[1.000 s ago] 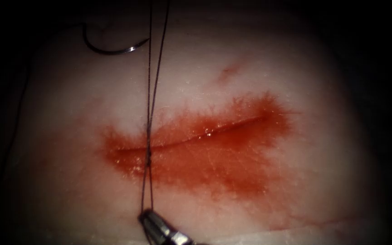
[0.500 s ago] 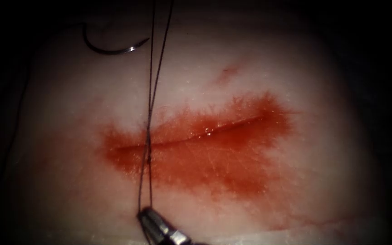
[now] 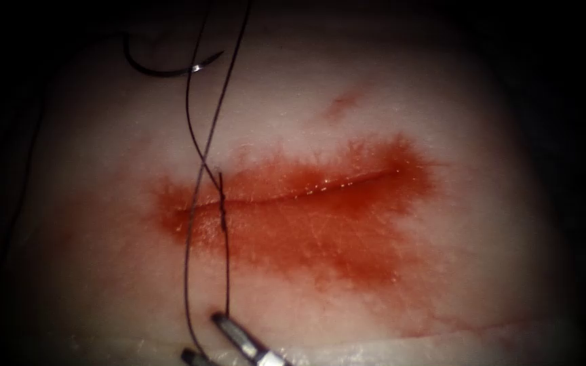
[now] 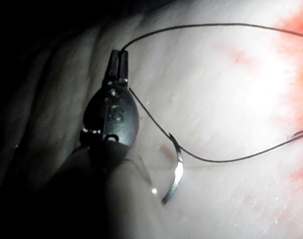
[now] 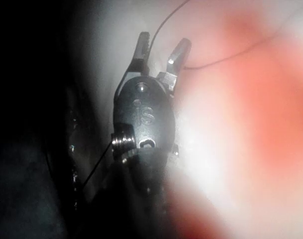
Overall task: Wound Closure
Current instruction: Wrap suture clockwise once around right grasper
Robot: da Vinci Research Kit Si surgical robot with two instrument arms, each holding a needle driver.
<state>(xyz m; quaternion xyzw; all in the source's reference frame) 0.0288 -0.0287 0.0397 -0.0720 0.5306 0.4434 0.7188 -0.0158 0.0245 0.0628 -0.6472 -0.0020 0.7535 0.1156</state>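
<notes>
The tissue (image 3: pixel 442 122) has a long cut (image 3: pixel 334 186) ringed by red fluid. A knot in the thread (image 3: pixel 223 205) sits over the cut near its left end. From there two strands rise and cross, and two run down toward my right tool (image 3: pixel 202 335), whose jaws stand open with nothing gripped. In the right wrist view the right tool (image 5: pixel 161 47) is spread, with thread (image 5: pixel 216 60) beside its jaws. My left tool (image 4: pixel 119 59) is shut on the thread (image 4: pixel 201 26). The curved needle (image 3: pixel 164 70) lies free on the tissue, up and left of the cut; neither tool holds the needle (image 4: pixel 176 172).
A faint red mark (image 3: pixel 339 106) lies above the cut. One long strand of thread (image 3: pixel 27 169) trails down the tissue's dark left side. The tissue's front edge (image 3: pixel 388 352) runs just behind the right tool.
My right tool's jaws have opened and let go of the thread. The taut, nearly straight strands have gone slack and now curve and cross above the knot. The needle has not moved.
</notes>
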